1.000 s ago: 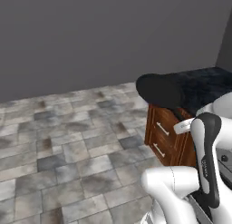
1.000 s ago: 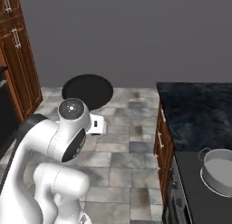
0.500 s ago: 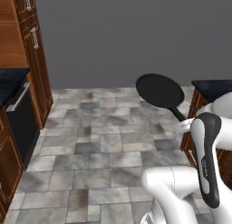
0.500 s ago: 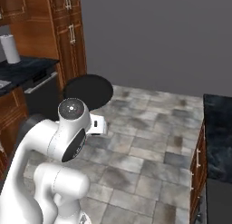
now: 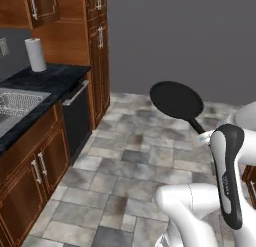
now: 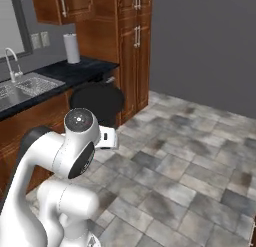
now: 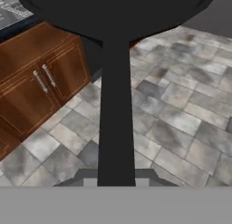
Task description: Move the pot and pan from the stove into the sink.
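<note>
base has turned toward the sink (image 5: 17, 103); pan (image 5: 176, 99) juts from gripper (image 7: 116, 184).

Black pan (image 7: 115, 19) by its handle above tiled floor (image 7: 181, 123), wooden cabinet (image 7: 41, 78) alongside.

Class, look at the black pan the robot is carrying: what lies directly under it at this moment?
Under the pan, held by its handle in the gripper, lies grey stone-tile floor, with a wooden cabinet to one side. The patch of floor straight beneath the pan is covered from view.
</note>
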{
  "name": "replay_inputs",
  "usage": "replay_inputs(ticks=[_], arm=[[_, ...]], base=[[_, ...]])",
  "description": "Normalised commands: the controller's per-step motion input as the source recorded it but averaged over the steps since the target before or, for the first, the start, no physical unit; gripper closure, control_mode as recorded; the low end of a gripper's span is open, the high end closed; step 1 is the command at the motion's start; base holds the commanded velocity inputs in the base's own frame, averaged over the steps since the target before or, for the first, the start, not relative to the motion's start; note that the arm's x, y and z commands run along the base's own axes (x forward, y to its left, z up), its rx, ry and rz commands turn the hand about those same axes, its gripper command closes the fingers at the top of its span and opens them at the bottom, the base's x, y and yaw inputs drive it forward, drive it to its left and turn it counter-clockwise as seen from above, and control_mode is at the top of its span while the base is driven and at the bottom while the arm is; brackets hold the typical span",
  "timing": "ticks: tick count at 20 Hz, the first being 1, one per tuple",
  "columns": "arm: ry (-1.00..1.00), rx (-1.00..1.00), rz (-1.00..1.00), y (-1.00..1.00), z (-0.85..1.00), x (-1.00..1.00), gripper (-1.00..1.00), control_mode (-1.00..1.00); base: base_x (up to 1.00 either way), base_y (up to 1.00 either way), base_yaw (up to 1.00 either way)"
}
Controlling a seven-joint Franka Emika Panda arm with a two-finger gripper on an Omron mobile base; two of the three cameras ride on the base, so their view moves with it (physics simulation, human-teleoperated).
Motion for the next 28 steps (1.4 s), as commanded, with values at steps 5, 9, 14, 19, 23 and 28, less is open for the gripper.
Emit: replay_inputs(ticks=[5, 9, 14, 19, 23, 28], arm=[[0.0, 0.0, 0.0, 0.0, 0.0, 0.0, 1.0, 1.0], [0.0, 0.0, 0.0, 0.0, 0.0, 0.0, 1.0, 1.0], [0.0, 0.0, 0.0, 0.0, 0.0, 0.0, 1.0, 1.0], [0.0, 0.0, 0.0, 0.0, 0.0, 0.0, 1.0, 1.0], [0.0, 0.0, 0.0, 0.0, 0.0, 0.0, 1.0, 1.0], [0.0, 0.0, 0.0, 0.0, 0.0, 0.0, 1.0, 1.0]], base=[[-0.1, -0.01, 0.5], [-0.09, 0.0, 0.5], [-0.09, 0.0, 0.5], [-0.08, 0.0, 0.49], [-0.03, 0.0, 0.49], [0.0, 0.0, 0.49]])
